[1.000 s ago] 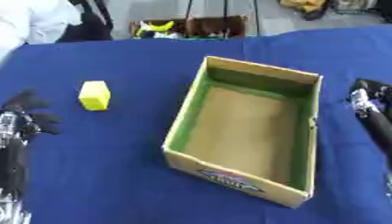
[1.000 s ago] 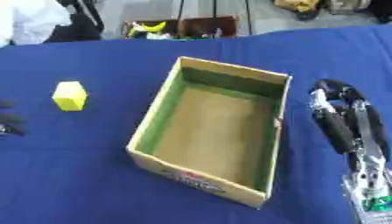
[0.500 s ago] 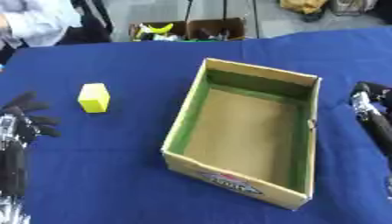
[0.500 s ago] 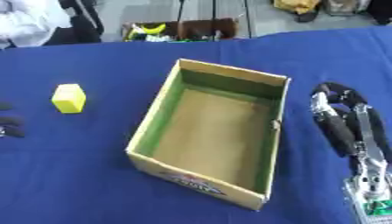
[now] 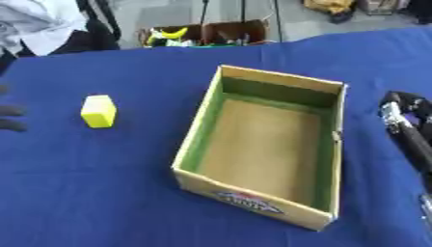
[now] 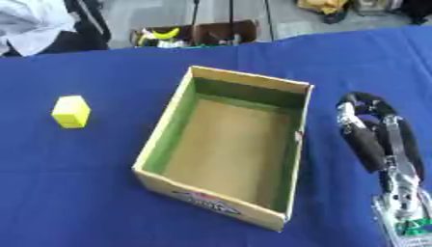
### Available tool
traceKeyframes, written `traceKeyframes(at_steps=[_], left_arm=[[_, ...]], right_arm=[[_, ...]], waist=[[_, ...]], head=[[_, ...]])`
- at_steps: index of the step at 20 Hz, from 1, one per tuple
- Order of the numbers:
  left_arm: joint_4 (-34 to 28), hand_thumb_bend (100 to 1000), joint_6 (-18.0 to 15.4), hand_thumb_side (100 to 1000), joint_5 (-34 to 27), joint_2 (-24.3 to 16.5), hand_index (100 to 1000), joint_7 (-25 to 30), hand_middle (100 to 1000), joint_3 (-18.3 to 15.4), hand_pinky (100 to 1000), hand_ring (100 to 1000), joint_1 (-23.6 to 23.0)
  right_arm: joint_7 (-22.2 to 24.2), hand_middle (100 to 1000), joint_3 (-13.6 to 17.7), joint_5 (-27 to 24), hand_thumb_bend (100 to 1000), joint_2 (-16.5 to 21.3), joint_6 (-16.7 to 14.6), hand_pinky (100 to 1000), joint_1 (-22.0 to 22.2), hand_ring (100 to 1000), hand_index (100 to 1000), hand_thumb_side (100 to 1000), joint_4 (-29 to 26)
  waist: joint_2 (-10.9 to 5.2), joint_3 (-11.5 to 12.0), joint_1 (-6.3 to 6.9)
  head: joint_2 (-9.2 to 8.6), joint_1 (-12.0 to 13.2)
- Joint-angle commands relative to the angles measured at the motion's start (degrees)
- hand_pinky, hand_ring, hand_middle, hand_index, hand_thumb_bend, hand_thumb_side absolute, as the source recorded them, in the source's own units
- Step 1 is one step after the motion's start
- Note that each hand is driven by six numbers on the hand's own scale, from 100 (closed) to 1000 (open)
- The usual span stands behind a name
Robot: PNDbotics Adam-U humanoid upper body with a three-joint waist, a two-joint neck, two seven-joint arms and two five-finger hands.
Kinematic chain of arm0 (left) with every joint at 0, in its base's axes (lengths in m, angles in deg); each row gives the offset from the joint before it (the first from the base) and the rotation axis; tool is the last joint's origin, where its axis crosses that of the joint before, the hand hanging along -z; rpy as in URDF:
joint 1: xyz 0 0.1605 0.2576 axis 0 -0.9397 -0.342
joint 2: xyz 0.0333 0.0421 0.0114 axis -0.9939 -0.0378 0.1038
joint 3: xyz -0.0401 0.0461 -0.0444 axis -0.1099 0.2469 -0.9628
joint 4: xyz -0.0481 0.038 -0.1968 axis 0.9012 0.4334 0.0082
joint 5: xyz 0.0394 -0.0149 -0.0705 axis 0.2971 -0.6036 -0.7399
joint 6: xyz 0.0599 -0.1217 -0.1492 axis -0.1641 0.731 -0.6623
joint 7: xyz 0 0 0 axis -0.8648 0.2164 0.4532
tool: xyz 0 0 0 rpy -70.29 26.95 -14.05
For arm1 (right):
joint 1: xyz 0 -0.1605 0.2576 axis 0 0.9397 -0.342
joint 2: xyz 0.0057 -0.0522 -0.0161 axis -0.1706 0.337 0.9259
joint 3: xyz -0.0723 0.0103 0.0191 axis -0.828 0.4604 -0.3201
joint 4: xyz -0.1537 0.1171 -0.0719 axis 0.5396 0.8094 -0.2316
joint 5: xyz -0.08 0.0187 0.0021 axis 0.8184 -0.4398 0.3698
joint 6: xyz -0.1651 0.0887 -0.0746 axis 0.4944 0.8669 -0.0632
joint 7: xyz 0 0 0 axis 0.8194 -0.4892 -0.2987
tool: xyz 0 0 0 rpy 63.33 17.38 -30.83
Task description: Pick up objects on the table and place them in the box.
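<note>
Your table point(image 5: 101, 193): one yellow block point(image 5: 99, 111) left of the box point(image 6: 221, 144); right robot hand point(image 6: 371, 130) beside it, fingers relaxed, holding nothing; left robot hand's point(image 5: 10, 118) state unclear.

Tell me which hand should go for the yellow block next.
Left, probably. The yellow block lies left of the box, near the left hand at the view's left edge. The right hand is beyond the box.
</note>
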Motion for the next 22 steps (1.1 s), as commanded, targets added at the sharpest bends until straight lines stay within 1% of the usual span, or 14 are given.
traceKeyframes(at_steps=[1, 6, 9, 11, 16, 20, 22], left_arm=[[-1.23, 267, -0.03, 959, 2.76, -5.86, 933, 0.78, 767, -0.50, 542, 651, 1.15], [-0.06, 347, 1.64, 952, 7.02, -12.74, 950, 1.42, 782, 0.05, 557, 668, 3.12], [1.64, 410, 1.79, 965, 9.73, -16.37, 964, 1.88, 800, 0.46, 574, 687, 4.98], [3.46, 431, 1.63, 966, 11.56, -18.45, 974, 2.80, 814, 0.85, 589, 702, 6.16], [9.44, 451, 0.17, 978, 15.82, -23.19, 1000, 6.46, 867, 2.57, 640, 754, 8.32], [15.04, 454, -2.44, 960, 19.29, -26.94, 1000, 9.92, 901, 3.91, 668, 782, 11.23], [17.97, 401, -4.17, 942, 21.10, -28.64, 1000, 11.73, 921, 4.50, 678, 798, 12.99]], right_arm=[[-0.22, 576, 0.23, 0.40, 100, 0.87, -0.03, 874, -0.69, 989, 829, 698, -1.47], [-0.19, 576, 0.16, 0.38, 100, 0.62, 0.03, 874, -1.01, 989, 829, 697, -1.38], [-0.11, 576, 0.08, 0.35, 100, 0.63, 0.04, 873, -1.07, 989, 829, 696, -1.27], [-0.03, 576, 0.00, 0.33, 100, 0.66, 0.04, 873, -1.08, 989, 829, 695, -1.20], [0.07, 576, -0.10, 0.37, 100, 0.87, 0.04, 872, -1.23, 988, 828, 694, -1.00], [0.25, 576, -0.29, 0.45, 100, 1.01, -0.02, 871, -1.36, 987, 828, 693, -0.85], [0.36, 576, -0.39, 0.52, 100, 1.15, -0.05, 871, -1.47, 987, 828, 693, -0.75]], waist=[[-1.33, -0.22, -0.37], [-1.24, -0.99, -0.73], [-1.30, -1.45, -0.75], [-1.34, -1.81, -0.69], [-1.52, -2.64, -0.63], [-1.72, -3.23, -0.51], [-1.80, -3.58, -0.45]], head=[[1.38, 0.49], [2.59, 1.99], [3.12, 2.77], [3.13, 3.38], [2.91, 4.46], [2.24, 4.91], [1.68, 4.89]])
